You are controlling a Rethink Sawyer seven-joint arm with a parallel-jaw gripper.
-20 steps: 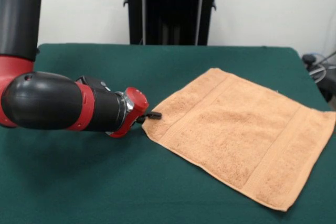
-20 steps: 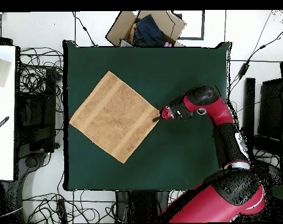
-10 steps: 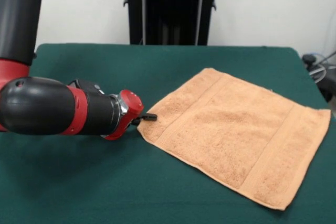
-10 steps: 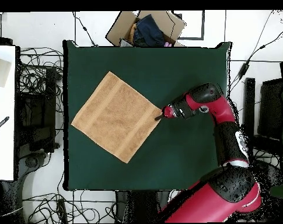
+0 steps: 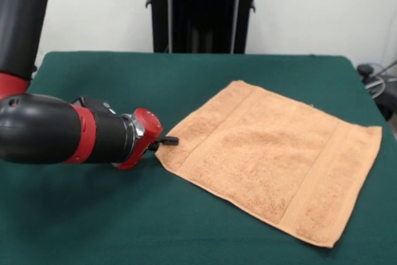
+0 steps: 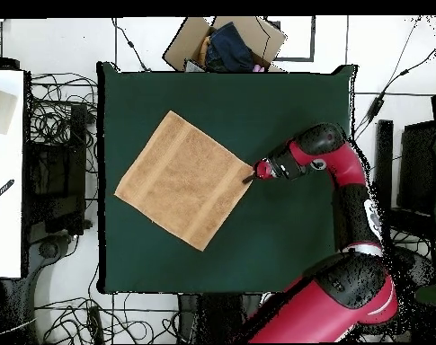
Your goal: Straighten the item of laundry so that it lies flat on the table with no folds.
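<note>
At the towel's corner nearest the arm we log the gripper: small black tips low over the cloth, meeting that corner. The jaws are closed, pinching the fabric; the corner moves along with the gripper.

Item: towel. Peach-orange terry, roughly square, spread on the table and lying flat across its visible surface, with no fold we can make out. A flat woven band runs close to each of two opposite hems. Seen from overhead, it sits turned like a diamond, one corner pointing at the gripper, and occupies the picture's left half of the tabletop, clear of every table edge. Seen from the front, it fills the picture's right half, its far right corner near the table's side edge.

Item: arm. Black shell with red collars, lying nearly level just above the table behind the gripper, its wrist end red.

Item: table. Large rectangle in plain dark green cloth, much bigger than the towel.

Surroundings, overhead view: an open cardboard box holding dark cloth lies beyond the table's far edge; cables trail over the floor beside the table.
</note>
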